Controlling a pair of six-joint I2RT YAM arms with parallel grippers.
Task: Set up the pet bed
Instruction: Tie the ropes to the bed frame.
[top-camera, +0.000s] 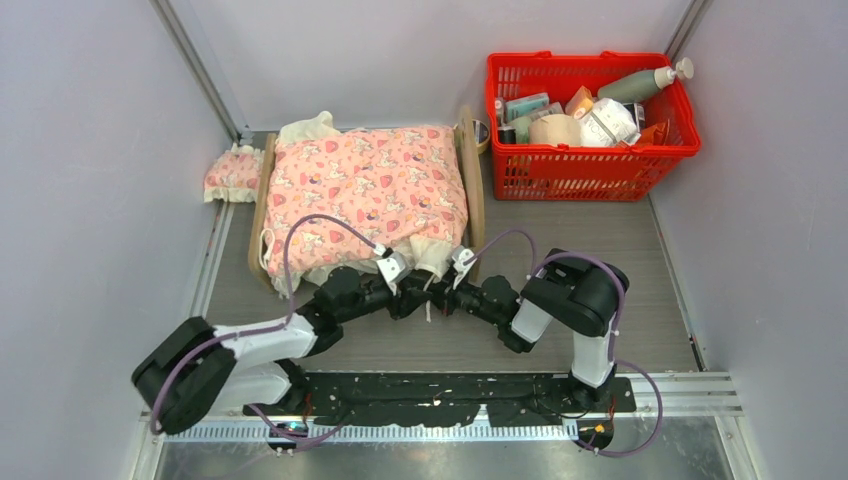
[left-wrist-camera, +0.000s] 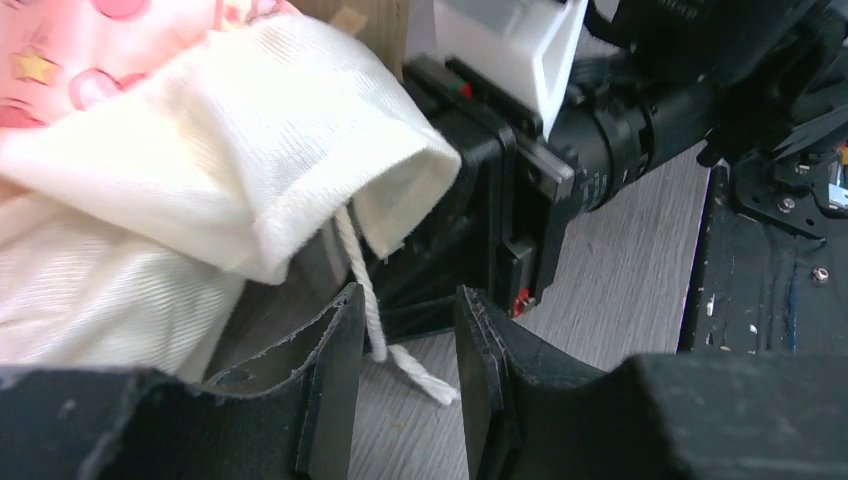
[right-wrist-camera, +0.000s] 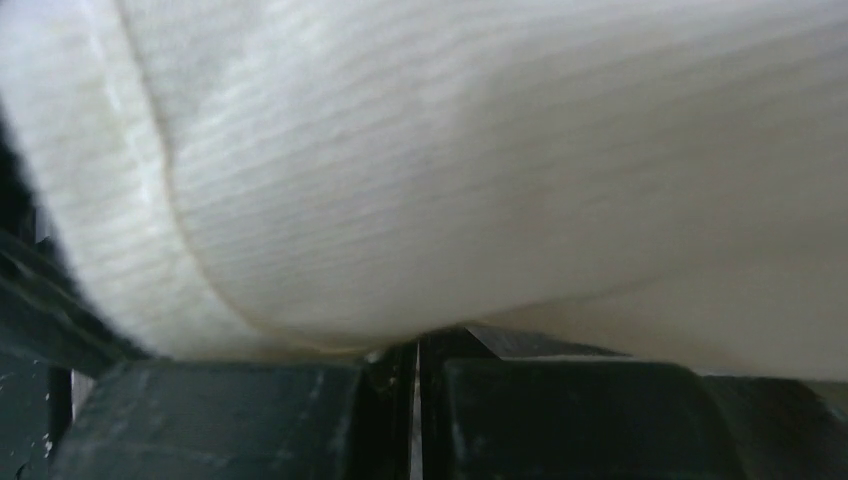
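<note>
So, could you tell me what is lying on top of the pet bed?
A pink patterned blanket with a cream frill covers the pet bed; only its wooden side rails show. Whatever lies beneath it is hidden.

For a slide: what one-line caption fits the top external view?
Left gripper open, right gripper closed at the cream cloth at the near end of the pet bed.
</note>
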